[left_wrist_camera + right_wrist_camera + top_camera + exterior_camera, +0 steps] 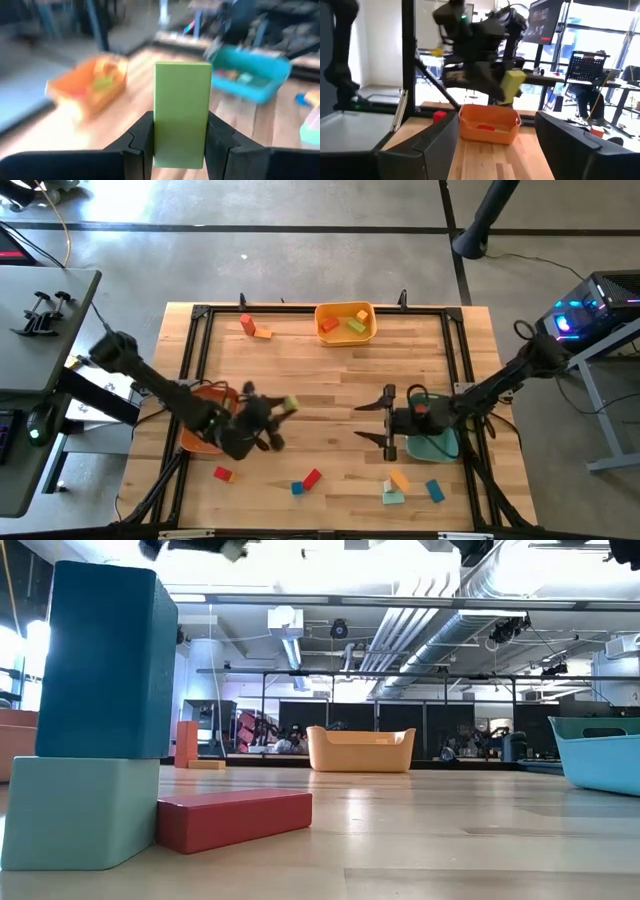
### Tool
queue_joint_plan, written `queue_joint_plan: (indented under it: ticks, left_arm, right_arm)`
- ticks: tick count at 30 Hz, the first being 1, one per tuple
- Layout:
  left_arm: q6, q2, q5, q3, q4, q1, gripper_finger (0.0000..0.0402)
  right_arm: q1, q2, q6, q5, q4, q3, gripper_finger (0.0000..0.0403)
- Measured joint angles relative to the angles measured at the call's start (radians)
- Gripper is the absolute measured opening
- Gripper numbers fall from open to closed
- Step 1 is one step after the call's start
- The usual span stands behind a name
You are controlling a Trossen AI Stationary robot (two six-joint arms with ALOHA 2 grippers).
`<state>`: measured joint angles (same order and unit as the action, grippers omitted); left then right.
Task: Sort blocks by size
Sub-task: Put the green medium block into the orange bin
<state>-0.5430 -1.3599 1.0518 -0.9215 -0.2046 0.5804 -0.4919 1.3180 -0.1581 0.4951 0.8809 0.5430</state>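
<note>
My left gripper is shut on a light green bar-shaped block, above the table just right of the orange tray. The block also shows in the right wrist view, in the air above that tray. My right gripper is open and empty, beside the teal tray. Loose blocks lie near the front edge: red, blue, red, orange, teal and blue. A red block and an orange block lie at the far left. My left gripper pinches the green bar by its two long sides, at its lower end, between its two fingers. The bar stands upright across the fingers, at their tips. It is lifted clear of the table and the tray.
A yellow tray with blocks in it stands at the far middle of the table. The teal tray holds several blocks. In the low view a blue block stands on a teal block next to a red block. A black frame rims the table.
</note>
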Motion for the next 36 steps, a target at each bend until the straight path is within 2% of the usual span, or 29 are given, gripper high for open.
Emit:
queue_joint_plan:
  ticks: [3, 7, 9, 12, 15, 19, 25, 36]
  left_arm:
    - [-0.366, 0.061, -0.112, 0.0, -0.362, -0.013, 0.0094]
    - [-0.803, 0.061, -0.339, 0.003, -0.818, -0.031, 0.0094]
    - [-0.954, 0.059, -0.461, 0.003, -0.968, -0.03, 0.0094]
    - [-1.083, 0.057, -0.654, 0.01, -1.096, -0.016, 0.0094]
    - [-1.147, 0.058, -0.772, 0.01, -1.147, 0.001, 0.0094]
    - [-1.173, 0.058, -0.899, 0.041, -1.136, 0.006, 0.0094]
    - [-1.202, 0.06, -1.001, 0.167, -1.093, -0.009, 0.0094]
    - [-1.205, 0.06, -1.001, 0.191, -1.074, -0.067, 0.0123]
  right_arm:
    - [-0.001, 0.0, 0.015, 0.001, -0.029, 0.0, 0.026]
    - [-0.001, 0.001, 0.026, 0.001, -0.057, 0.0, 0.0261]
    - [-0.001, 0.001, 0.026, 0.001, -0.074, 0.0, 0.0261]
    - [-0.001, 0.001, 0.026, 0.001, -0.097, 0.0, 0.0261]
    - [-0.001, 0.001, 0.028, 0.001, -0.125, 0.0, 0.0261]
    - [-0.001, 0.001, 0.05, 0.001, -0.148, -0.001, 0.0261]
    - [-0.001, 0.002, 0.056, 0.001, -0.165, -0.001, 0.0261]
    - [-0.001, 0.002, 0.056, 0.0, -0.167, -0.001, 0.0261]
